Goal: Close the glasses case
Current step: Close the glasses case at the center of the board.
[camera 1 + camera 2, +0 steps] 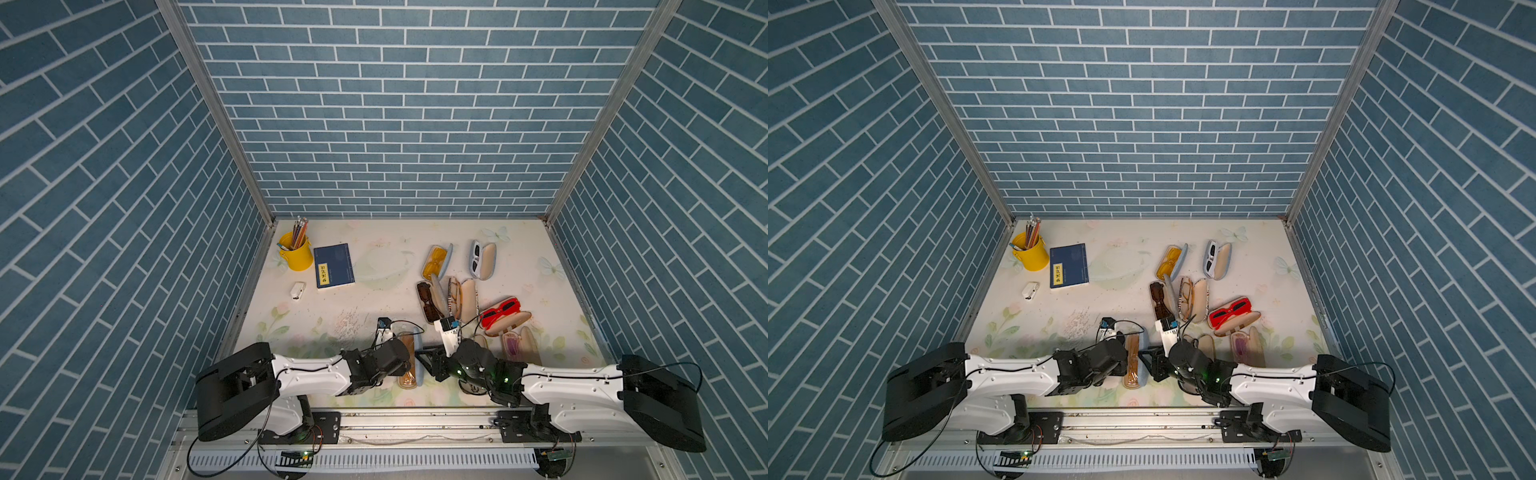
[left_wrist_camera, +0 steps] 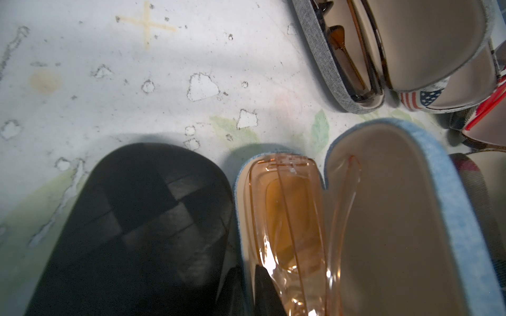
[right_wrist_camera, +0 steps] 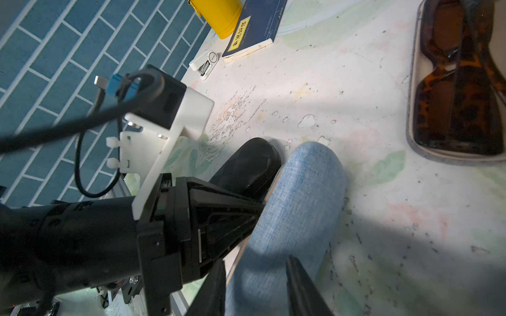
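Observation:
A light blue denim glasses case [image 1: 417,343] [image 1: 1143,365] lies open near the front middle of the table, with peach clear glasses [image 2: 287,219] in its base. Its lid [image 2: 397,219] [image 3: 295,197] stands raised beside the base. My left gripper [image 2: 248,270] [image 1: 401,361] is shut on the base's side wall, one finger inside and one outside. My right gripper [image 3: 254,261] [image 1: 422,359] straddles the lid, one finger at its tan rim and one on its denim back.
A black woven case [image 2: 137,219] [image 3: 252,164] lies shut against the blue case. Several open cases with glasses [image 1: 457,291] crowd the right side, the nearest holding tortoiseshell glasses [image 3: 460,90]. A yellow pencil cup [image 1: 296,253], blue book [image 1: 333,266] and white stapler [image 1: 297,289] stand back left.

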Available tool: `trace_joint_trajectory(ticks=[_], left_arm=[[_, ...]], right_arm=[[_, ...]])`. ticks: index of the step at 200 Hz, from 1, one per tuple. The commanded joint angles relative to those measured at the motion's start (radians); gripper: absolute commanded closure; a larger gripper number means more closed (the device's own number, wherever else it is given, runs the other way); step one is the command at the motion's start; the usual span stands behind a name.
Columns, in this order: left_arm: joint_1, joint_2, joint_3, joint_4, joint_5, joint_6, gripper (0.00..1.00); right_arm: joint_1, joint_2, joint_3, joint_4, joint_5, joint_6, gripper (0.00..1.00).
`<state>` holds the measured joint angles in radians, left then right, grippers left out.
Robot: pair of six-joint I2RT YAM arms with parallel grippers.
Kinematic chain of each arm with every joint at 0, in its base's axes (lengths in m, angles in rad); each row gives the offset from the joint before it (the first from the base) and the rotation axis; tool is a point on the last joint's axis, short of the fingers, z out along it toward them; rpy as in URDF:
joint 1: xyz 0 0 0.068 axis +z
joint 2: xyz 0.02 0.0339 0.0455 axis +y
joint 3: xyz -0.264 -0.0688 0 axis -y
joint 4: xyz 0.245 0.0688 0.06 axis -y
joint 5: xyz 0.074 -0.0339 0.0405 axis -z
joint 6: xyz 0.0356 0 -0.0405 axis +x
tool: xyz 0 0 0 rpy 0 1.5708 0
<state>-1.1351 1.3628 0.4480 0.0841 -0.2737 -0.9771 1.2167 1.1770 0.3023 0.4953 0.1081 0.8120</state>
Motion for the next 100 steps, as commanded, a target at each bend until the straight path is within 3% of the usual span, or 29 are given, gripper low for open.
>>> trace_joint_trajectory(ticks=[1, 100], left_arm=[[-0.003, -0.013, -0.017, -0.011, -0.016, -0.005, 0.85], [-0.008, -0.008, -0.020, 0.003, -0.018, -0.010, 0.85]], right_arm=[[0.005, 0.013, -0.003, 0.034, -0.007, 0.010, 0.66], [0.005, 0.047, -0.003, 0.043, -0.001, 0.007, 0.70]])
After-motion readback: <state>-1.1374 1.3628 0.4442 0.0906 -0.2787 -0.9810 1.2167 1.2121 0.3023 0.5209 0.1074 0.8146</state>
